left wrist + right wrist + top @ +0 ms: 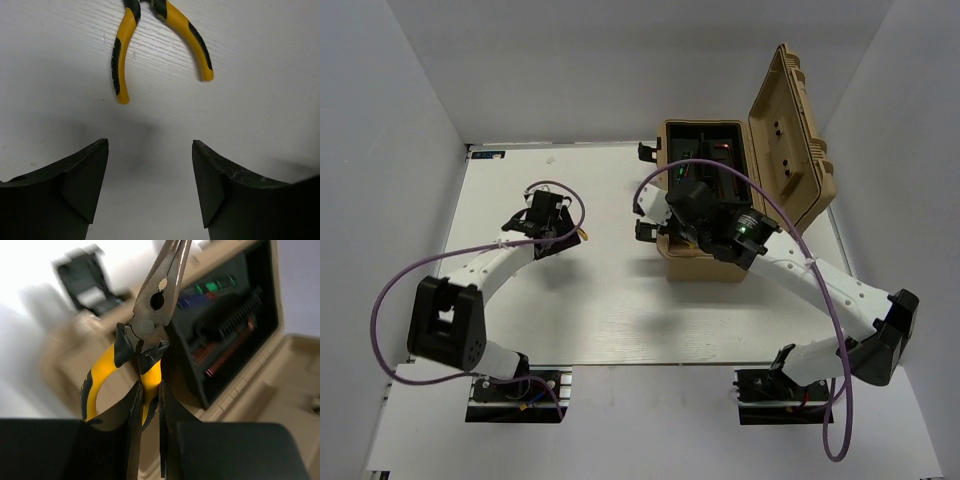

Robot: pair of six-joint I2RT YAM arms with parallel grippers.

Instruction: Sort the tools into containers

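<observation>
One pair of yellow-and-black-handled pliers [125,45] lies on the white table just ahead of my left gripper [150,147], which is open and empty above the table. In the top view only a yellow tip [583,235] shows beside the left gripper [548,222]. My right gripper [149,390] is shut on one handle of long-nose yellow-handled pliers [157,300], held nose-up over the open tan toolbox [240,390]. Green [214,286] and blue-red [192,301] handles lie in the box's black tray. No hex keys are in view.
The tan toolbox [705,270] stands at the back right with its lid [790,130] raised to the right. Black latches [646,152] stick out on its left side. White walls enclose the table. Purple cables loop over both arms.
</observation>
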